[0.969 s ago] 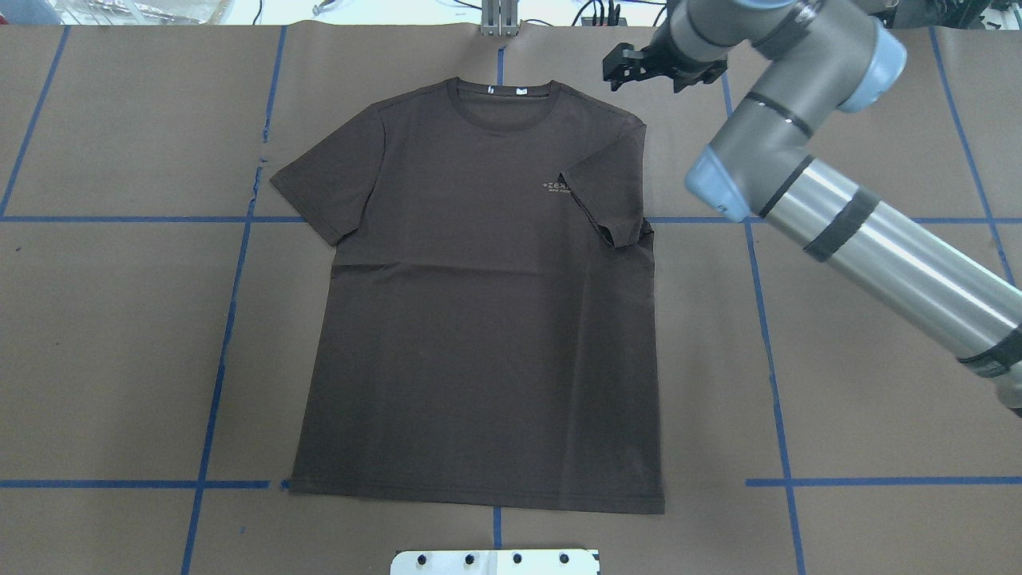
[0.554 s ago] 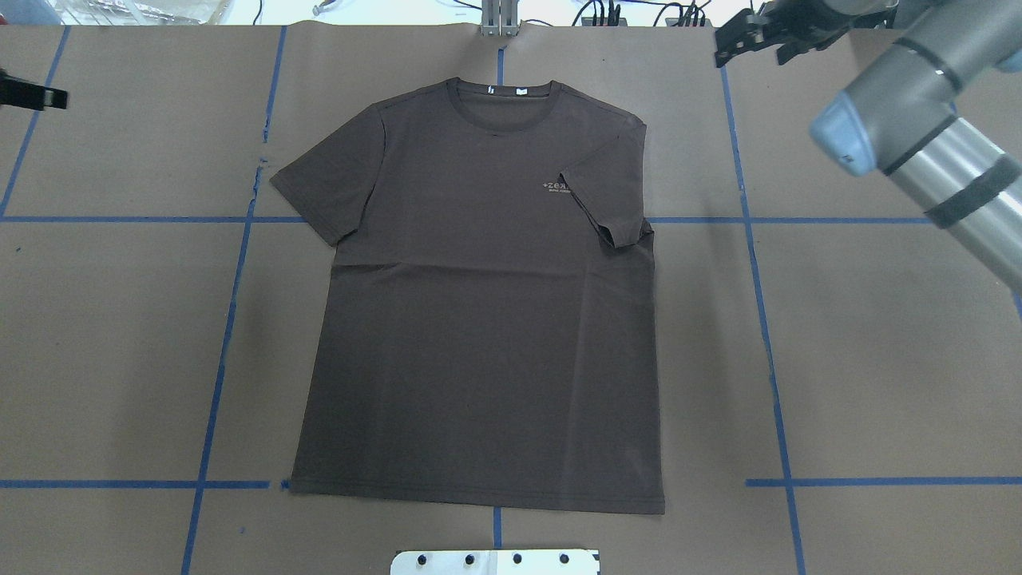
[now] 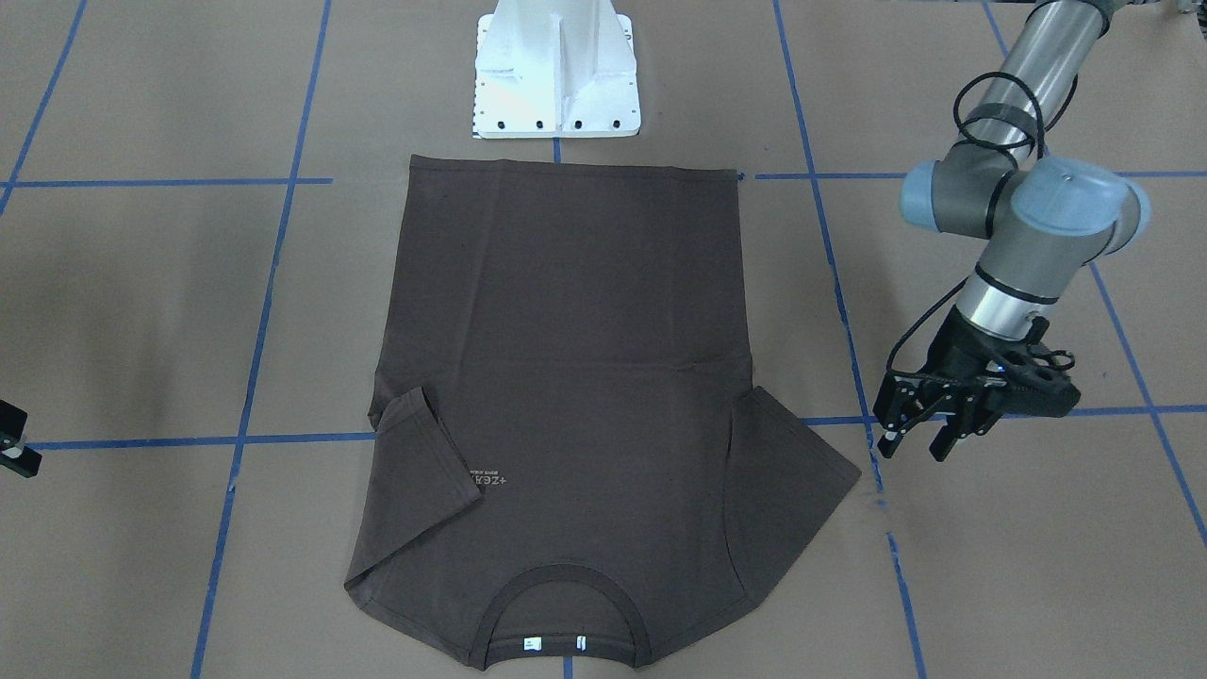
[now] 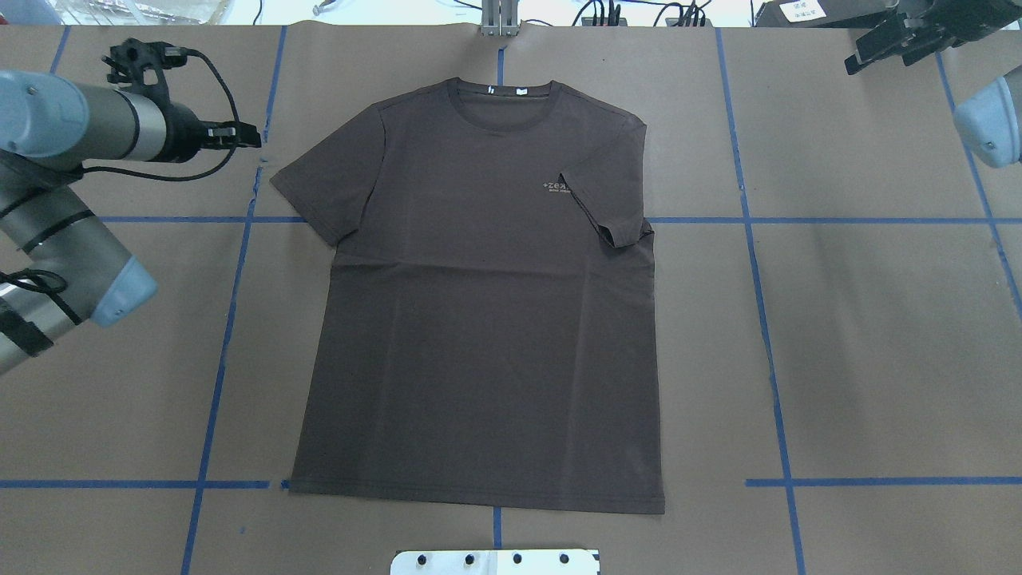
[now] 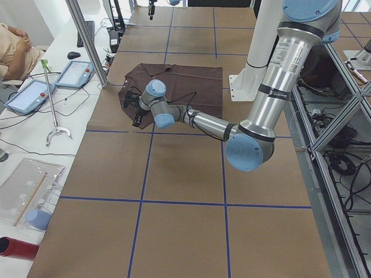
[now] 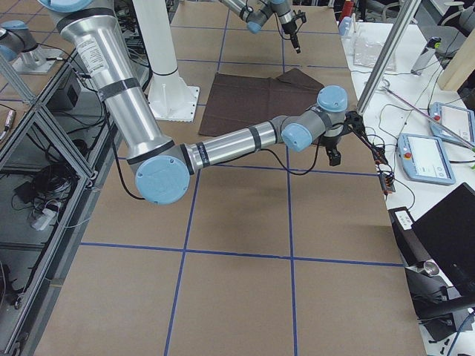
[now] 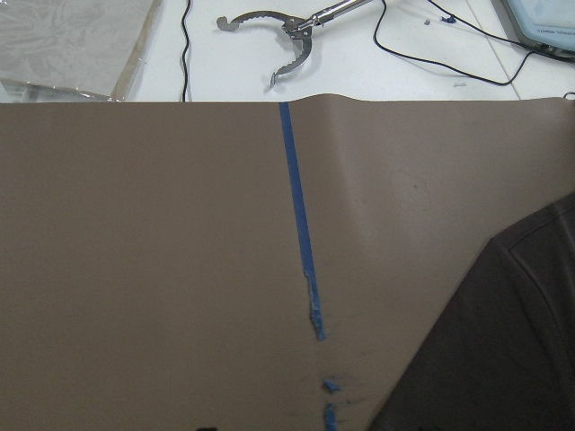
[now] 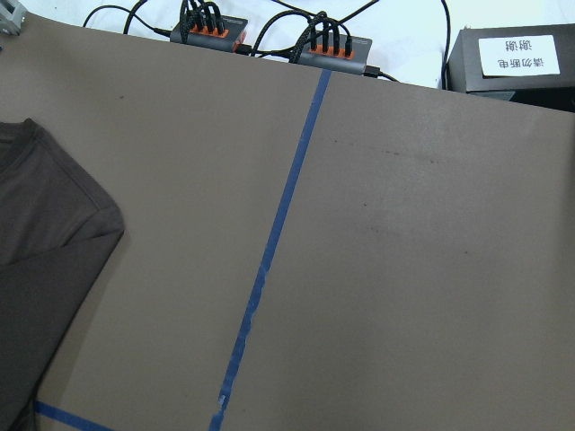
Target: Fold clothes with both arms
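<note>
The left arm [image 4: 56, 239] comes in from the left with its wrist bent. Its gripper [image 3: 913, 443] sits at the far left, aimed inward and down, fingers spread and holding nothing. The right arm [image 6: 223, 147] is raised at the far right. Its gripper [image 4: 866, 49] hangs there, fingers wide open.

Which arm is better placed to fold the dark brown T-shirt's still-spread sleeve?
Probably the left: the black two-finger left gripper hovers beside the spread sleeve, while the right gripper is far off, past the folded sleeve of the dark brown T-shirt.
</note>
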Tool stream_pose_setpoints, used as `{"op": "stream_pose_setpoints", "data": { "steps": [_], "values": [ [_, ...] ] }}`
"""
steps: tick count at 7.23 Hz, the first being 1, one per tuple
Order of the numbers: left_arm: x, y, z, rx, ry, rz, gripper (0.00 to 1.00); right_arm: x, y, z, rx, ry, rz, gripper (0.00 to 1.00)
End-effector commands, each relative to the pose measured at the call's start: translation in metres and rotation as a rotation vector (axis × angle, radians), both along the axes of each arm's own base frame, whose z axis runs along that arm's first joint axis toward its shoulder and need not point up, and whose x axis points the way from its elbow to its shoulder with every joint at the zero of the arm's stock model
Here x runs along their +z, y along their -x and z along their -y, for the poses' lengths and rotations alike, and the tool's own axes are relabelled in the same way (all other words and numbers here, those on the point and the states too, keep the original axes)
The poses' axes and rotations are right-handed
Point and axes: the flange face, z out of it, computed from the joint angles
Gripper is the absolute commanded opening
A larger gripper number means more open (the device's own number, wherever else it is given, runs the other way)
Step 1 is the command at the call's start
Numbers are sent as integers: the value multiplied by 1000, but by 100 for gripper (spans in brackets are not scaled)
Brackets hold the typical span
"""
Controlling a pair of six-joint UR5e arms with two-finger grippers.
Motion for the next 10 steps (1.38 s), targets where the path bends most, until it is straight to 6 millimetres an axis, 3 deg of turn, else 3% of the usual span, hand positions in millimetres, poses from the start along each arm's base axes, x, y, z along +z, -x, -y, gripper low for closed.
{"op": "stream_pose_setpoints", "data": {
  "steps": [1, 2, 5, 10],
  "values": [
    [16, -30, -1, -11, 5, -9, 61, 6, -2, -2, 4, 6, -7, 100],
    [27, -34, 2, -10, 21, 5, 61, 6, -2, -2, 5, 4, -7, 100],
    [28, -63, 3, -15, 12, 35, 61, 6, -2, -2, 5, 4, -7, 100],
    [31, -70, -1, -5, 11, 45, 60, 10, -3, -3, 6, 9, -10, 100]
  ]
}}
